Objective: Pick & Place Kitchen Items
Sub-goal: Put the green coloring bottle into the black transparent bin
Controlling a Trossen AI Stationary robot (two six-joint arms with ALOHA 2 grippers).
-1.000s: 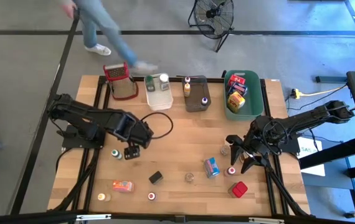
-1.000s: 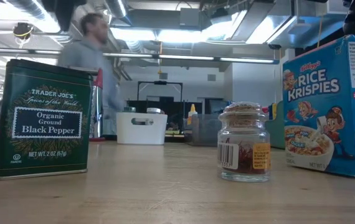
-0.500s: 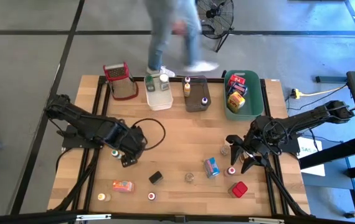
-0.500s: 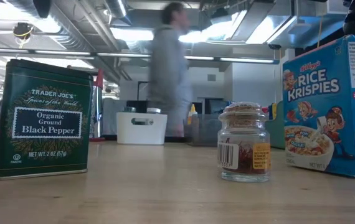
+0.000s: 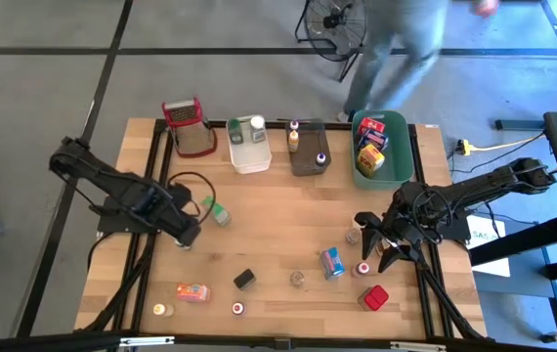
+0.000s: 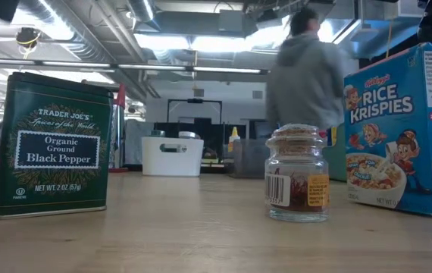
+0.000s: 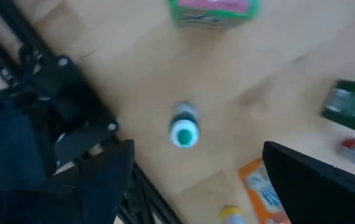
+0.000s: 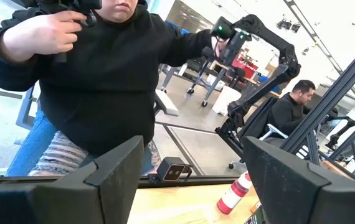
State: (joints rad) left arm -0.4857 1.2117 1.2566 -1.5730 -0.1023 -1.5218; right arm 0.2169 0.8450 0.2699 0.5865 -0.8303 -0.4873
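Standing upright, teal-capped bottle (image 7: 184, 126), cap skyward.

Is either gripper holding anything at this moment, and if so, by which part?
Nothing is held. The left gripper hangs open above a teal-capped bottle without touching it; the right gripper is open and empty too.

Grey floor (image 5: 44, 88), a black fan (image 5: 334, 22), bright ceiling lights (image 6: 201, 42).

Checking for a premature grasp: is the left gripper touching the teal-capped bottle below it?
Apart. In the left wrist view the teal-capped bottle stands on bare wood between the open left gripper, with clear table showing between it and each finger.
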